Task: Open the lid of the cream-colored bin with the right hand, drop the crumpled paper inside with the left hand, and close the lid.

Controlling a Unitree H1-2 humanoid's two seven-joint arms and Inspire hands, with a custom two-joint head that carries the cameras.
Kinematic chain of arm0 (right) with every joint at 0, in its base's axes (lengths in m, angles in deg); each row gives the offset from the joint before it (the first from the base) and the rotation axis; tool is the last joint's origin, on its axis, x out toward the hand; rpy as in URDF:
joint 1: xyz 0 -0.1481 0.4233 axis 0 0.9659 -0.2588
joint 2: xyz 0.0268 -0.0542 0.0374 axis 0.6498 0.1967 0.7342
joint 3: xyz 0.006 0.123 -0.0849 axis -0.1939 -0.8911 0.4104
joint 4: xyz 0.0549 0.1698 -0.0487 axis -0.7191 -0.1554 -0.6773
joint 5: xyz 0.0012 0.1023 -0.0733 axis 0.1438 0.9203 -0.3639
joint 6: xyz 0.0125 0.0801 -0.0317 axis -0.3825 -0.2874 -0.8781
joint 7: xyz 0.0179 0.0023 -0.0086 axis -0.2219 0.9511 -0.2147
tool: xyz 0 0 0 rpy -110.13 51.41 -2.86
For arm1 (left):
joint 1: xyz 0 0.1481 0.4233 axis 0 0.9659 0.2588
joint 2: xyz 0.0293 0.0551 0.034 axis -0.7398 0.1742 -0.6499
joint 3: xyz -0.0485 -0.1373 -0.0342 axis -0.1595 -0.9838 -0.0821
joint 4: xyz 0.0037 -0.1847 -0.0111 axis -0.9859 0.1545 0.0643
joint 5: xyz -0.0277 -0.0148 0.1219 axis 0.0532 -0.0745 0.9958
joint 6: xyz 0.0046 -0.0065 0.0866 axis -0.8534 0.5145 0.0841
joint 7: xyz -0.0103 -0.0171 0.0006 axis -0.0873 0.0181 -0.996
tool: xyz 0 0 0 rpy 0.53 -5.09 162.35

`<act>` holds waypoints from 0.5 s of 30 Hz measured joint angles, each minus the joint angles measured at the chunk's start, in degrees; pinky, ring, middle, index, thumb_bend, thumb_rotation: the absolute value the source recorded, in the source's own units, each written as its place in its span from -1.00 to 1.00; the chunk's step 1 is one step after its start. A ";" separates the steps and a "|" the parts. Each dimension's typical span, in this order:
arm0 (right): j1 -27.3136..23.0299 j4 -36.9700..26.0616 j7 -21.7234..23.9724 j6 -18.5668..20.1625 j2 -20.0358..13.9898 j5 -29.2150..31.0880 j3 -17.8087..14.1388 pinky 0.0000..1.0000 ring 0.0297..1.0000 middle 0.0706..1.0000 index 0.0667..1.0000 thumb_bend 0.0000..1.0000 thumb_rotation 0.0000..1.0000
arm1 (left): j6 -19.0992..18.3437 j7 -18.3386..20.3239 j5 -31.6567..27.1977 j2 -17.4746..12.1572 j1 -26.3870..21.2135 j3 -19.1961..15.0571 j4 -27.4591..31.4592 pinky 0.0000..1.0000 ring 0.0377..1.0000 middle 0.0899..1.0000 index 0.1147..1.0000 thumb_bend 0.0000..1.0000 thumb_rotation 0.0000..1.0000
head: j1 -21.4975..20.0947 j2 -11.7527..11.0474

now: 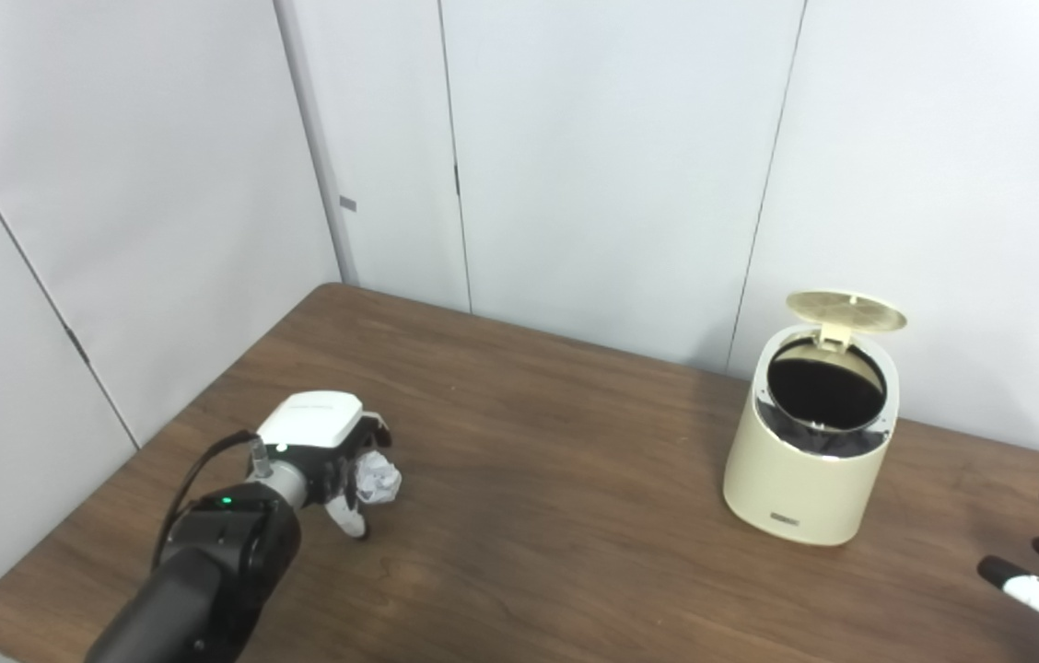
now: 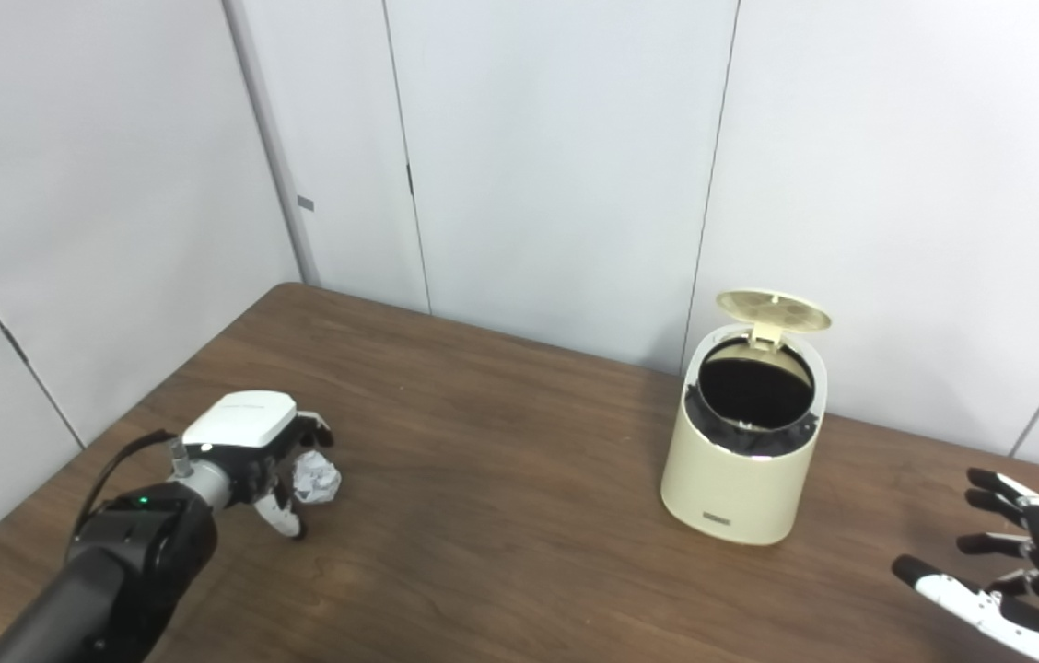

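The cream-colored bin (image 1: pixel 805 479) stands on the right part of the wooden table (image 1: pixel 556 516). Its round lid (image 1: pixel 845 311) is tipped up and back, so the dark inside (image 1: pixel 825 382) with a black liner shows. My left hand (image 1: pixel 335 460) is low over the table at the left, its fingers still part open beside the white crumpled paper (image 1: pixel 379 479), which lies between fingers and thumb, not yet gripped. My right hand (image 2: pixel 1017 571) is open with fingers spread, low at the right edge, to the right of the bin and apart from it.
White wall panels (image 1: pixel 575 166) rise just behind the table's far edge, close behind the bin. The table's left edge runs near my left arm (image 1: pixel 197 571). Bare wood lies between the paper and the bin.
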 measured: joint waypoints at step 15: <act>0.52 -0.70 0.02 -0.22 -0.91 -1.32 0.42 -0.34 0.34 0.67 0.65 0.46 -0.26 | 1.73 -6.10 -2.36 1.58 -0.37 0.52 -1.84 -0.22 -0.06 0.01 0.25 0.36 -1.00 | -0.18 0.70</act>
